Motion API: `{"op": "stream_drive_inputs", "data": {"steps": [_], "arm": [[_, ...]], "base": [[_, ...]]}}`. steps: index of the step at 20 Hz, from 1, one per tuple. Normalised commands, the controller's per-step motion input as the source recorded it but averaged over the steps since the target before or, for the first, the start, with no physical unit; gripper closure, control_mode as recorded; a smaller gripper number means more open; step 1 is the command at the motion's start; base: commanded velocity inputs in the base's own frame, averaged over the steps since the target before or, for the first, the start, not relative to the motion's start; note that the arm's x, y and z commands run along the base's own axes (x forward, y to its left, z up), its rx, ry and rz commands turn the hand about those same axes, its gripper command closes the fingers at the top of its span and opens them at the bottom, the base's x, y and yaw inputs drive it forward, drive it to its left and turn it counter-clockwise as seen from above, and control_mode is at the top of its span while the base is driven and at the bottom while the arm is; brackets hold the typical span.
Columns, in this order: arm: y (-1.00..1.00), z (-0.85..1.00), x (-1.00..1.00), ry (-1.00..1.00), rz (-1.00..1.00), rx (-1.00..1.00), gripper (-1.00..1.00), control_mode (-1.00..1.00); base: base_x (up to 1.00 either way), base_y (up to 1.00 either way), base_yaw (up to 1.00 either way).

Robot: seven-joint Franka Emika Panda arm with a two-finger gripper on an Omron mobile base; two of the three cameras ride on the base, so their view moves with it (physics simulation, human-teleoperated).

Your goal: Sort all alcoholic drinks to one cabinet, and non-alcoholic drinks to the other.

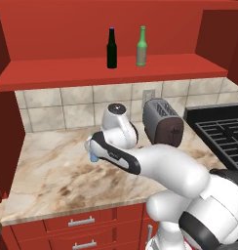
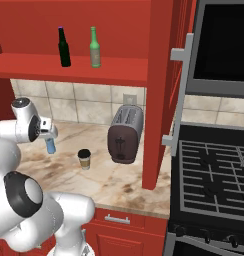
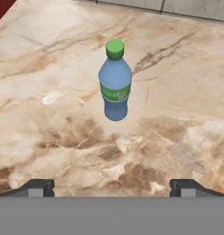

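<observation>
Red kitchen, marbled counter (image 1: 52, 166) under tiled backsplash, open red cabinet shelf (image 1: 91, 73) above.

Left base view: the arm reaches forward over the counter, elbow bent, wrist turned downward. The near-black bottle (image 1: 111, 48) and the green glass bottle (image 1: 141, 47) stand upright on the shelf, close together, well above and beyond the hand. A toaster (image 1: 162, 122) sits just past the wrist. The blue plastic bottle (image 1: 93, 157) is mostly hidden by the hand; a sliver shows beside it.

Right base view: the same two glass bottles on the shelf. The blue bottle stands on the counter directly under the hand. The paper cup (image 2: 84, 159) stands near it, on the side toward the toaster. Stove (image 2: 214, 175) at the far side.

Hand view: gripper (image 3: 112, 187) looks down on the blue bottle, which stands upright, ahead of the fingertips (image 3: 38, 187) and apart from them. Jaws spread wide, nothing between them.

Judgement: alcoholic drinks appear placed; the step in hand is the approach to the blue bottle. Next move calls for lowering so the fingers straddle the body below the cap, then closing
</observation>
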Motion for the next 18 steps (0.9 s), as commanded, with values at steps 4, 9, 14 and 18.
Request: {"op": "stream_drive_inputs", "data": {"steps": [4,9,14,18], "arm": [[0.00,-0.11,0.14,-0.10,0.00,0.00,-1.00,-1.00],[0.00,-0.24,0.11,-0.10,0.00,0.00,-1.00,-1.00],[0.00,-0.20,0.10,-0.06,0.00,0.00,-1.00,-1.00],[0.00,-0.05,0.24,-0.01,0.00,0.00,-1.00,-1.00]], "base": [[0.00,0.00,0.00],[0.00,0.00,0.00],[0.00,0.00,0.00],[0.00,0.00,0.00]]}}
